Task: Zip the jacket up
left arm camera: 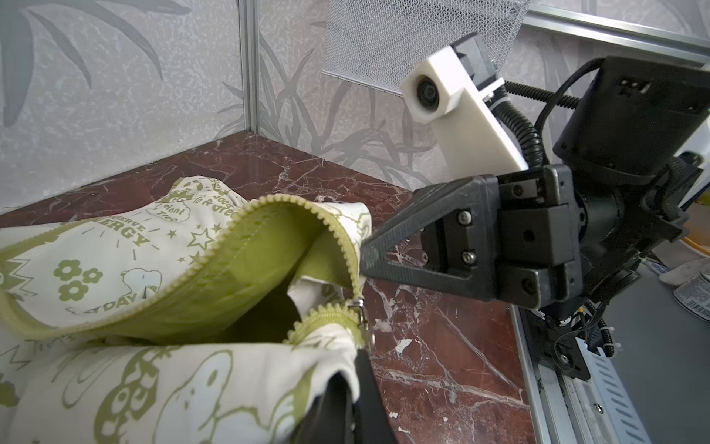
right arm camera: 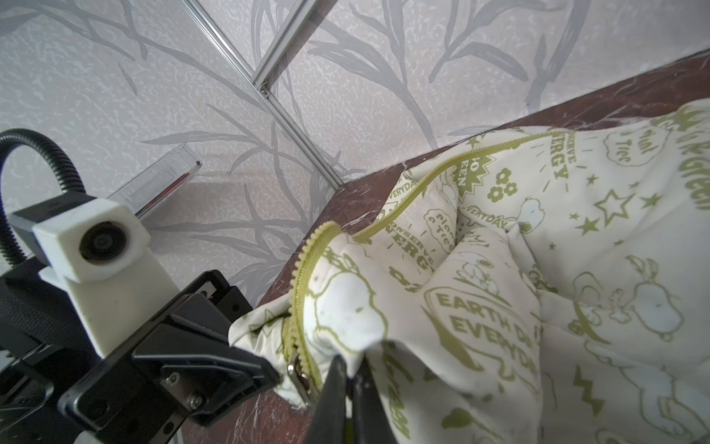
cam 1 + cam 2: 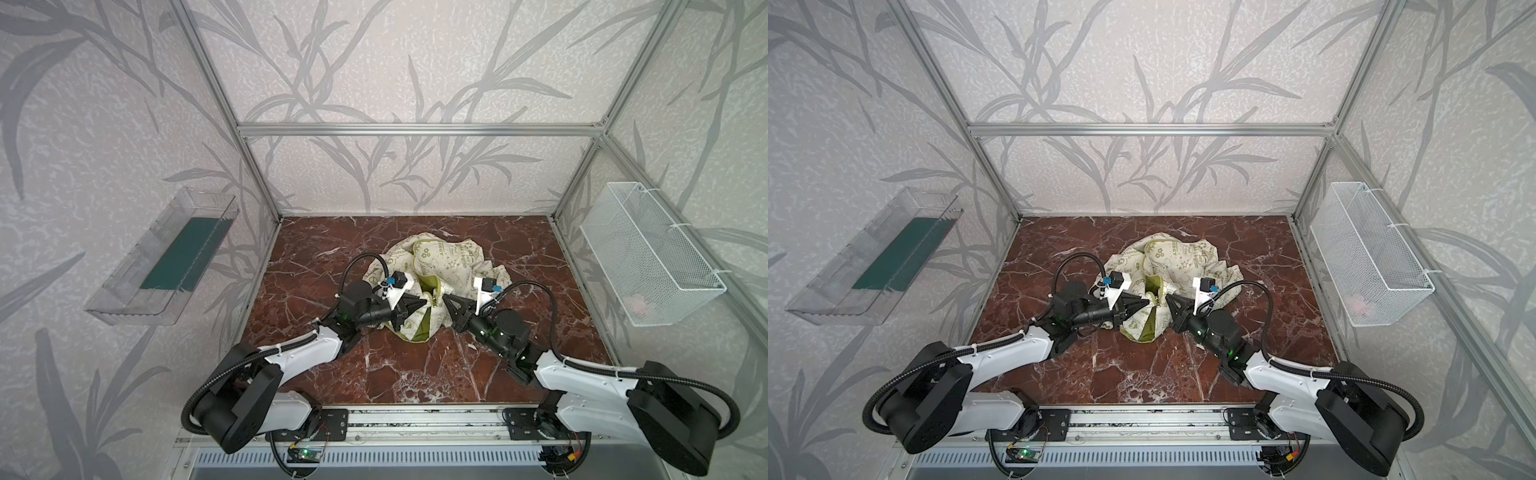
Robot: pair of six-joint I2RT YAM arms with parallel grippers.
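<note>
The jacket (image 3: 436, 259) (image 3: 1177, 257) lies crumpled at the middle of the marble table, cream with olive doodles. Its green zipper (image 1: 292, 205) gapes open, showing olive lining (image 1: 246, 276), and the metal slider (image 1: 360, 305) (image 2: 296, 372) sits low, by both grippers. My left gripper (image 3: 423, 304) (image 3: 1147, 302) (image 1: 351, 373) is shut on the fabric beside the slider. Facing it from the other side of the zipper, my right gripper (image 3: 445, 297) (image 3: 1168, 297) (image 2: 351, 363) is shut on a fold of the jacket. The two tips stand close together, apart.
The marble table (image 3: 415, 374) has walls on three sides. A clear plastic tray (image 3: 166, 257) hangs on the left wall and a white wire basket (image 3: 648, 253) on the right wall. An aluminium rail (image 3: 415, 419) carrying both arm bases runs along the front edge.
</note>
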